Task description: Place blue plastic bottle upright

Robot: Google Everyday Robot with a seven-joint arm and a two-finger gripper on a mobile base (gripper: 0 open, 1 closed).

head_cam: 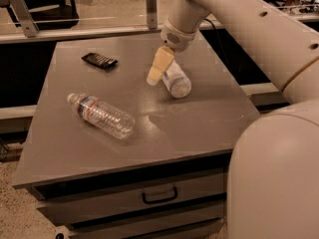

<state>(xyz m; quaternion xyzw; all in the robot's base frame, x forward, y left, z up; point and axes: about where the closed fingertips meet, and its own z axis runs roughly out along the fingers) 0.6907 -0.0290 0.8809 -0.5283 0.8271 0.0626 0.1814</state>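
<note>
The blue plastic bottle (176,81) lies on its side on the grey table (199,128), right of centre. It is clear, with a wide pale label, and its base points toward me. My gripper (155,73), tan-coloured, hangs from the white arm and comes down at the bottle's left side, over its far end. It is level with the bottle and overlaps it in the view. The bottle's cap end is hidden behind the gripper.
A ribbed clear bottle (102,115) with a narrow red-and-blue label lies on its side at the left front. A small black flat object (99,60) lies at the back left. The robot's white body (279,178) fills the right foreground. A drawer handle (159,197) shows below the tabletop.
</note>
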